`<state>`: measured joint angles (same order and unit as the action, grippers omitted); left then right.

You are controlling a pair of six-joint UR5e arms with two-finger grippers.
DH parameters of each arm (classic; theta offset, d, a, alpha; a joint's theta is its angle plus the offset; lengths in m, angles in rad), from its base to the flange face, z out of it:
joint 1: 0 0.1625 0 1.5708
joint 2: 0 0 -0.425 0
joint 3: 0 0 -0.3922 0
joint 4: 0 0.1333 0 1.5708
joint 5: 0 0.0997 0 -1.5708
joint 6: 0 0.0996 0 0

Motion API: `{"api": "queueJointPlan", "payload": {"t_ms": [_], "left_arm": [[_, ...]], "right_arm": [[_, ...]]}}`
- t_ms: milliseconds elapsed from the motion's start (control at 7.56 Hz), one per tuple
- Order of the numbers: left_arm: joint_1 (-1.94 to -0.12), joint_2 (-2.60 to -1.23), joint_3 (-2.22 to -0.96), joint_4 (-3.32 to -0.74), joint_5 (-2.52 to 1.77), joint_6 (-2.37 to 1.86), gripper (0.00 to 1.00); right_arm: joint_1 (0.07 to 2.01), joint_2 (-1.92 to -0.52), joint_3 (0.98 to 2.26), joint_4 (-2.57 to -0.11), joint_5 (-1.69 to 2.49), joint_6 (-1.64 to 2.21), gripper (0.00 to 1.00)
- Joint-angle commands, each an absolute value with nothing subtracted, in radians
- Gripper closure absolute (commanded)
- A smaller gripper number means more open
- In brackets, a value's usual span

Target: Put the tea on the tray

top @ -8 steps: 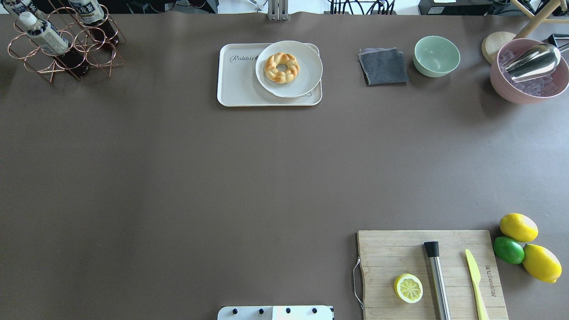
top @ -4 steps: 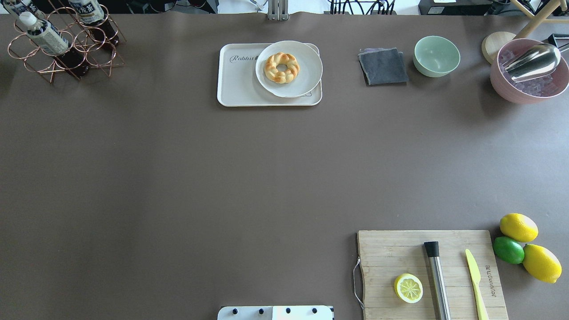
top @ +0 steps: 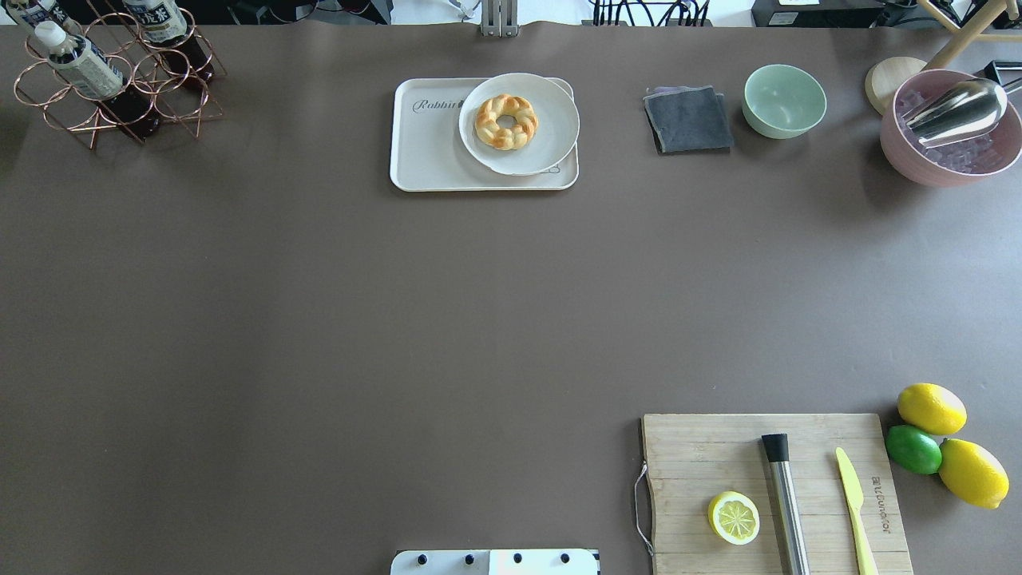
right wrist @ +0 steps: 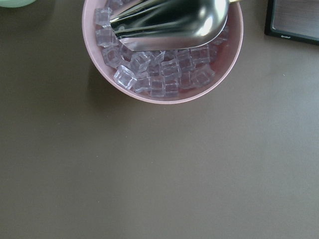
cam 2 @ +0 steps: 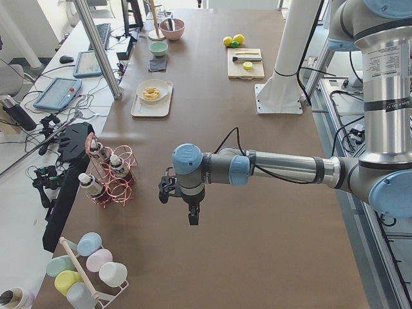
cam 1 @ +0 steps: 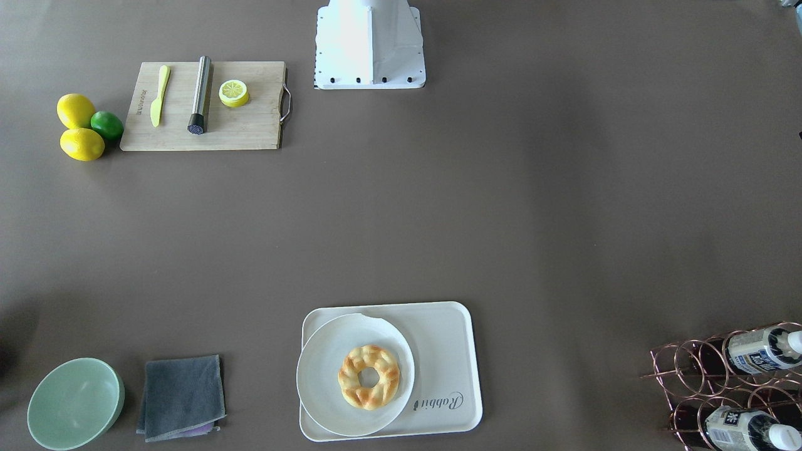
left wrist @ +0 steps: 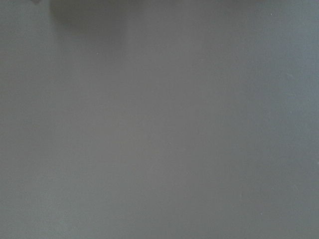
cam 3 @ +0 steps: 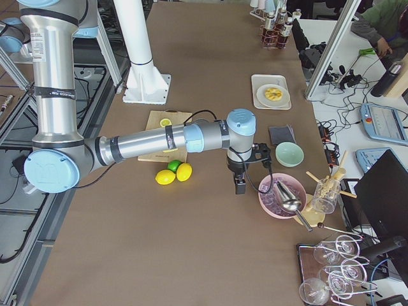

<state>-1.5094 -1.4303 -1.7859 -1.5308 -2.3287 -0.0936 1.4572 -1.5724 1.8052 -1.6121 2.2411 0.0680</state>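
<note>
Far-left on the desk (top: 319, 319), we are seeing the clear plastic tea bottle (top: 80, 65) slanting in a copper wire rack (top: 164, 100), cap pointing far-left. A round white plate (top: 555, 120) is half-covering the cream rectangular tray (top: 427, 164). We cannot tell how open the left pincer (cam 2: 193, 220) or right pincer (cam 3: 240, 187) is.

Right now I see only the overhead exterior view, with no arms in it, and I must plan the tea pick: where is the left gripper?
Observer: In the exterior left view the left gripper hangs over bare table, near the copper rack of tea bottles, touching nothing.
Operator: Open or shut?
Observer: Cannot tell; its wrist camera shows only table.
Operator: And the other arm?
Observer: The exterior right view shows the right gripper hanging beside the pink ice bowl.
</note>
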Motion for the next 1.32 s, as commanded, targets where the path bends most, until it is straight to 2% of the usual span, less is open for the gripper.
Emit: {"api": "queueJointPlan", "payload": {"t_ms": [0,397,794,1191], "left_arm": [[-1.512,-1.431,-1.798,-1.548,-2.339,-0.087,0.01],[-1.544,-1.456,-1.816,-1.748,-2.336,-0.098,0.01],[-1.552,-1.544,-1.792,-1.903,-2.336,-0.185,0.01],[-1.506,-1.689,-1.655,-2.054,-2.327,-0.199,0.01]], "right_arm": [[1.457,-1.638,1.784,-1.385,2.291,0.071,0.0],[1.457,-1.672,1.744,-1.214,2.333,0.074,0.0],[1.441,-1.581,1.741,-1.213,2.339,0.075,0.01],[1.35,-1.468,1.721,-1.209,2.324,0.246,0.0]]}}
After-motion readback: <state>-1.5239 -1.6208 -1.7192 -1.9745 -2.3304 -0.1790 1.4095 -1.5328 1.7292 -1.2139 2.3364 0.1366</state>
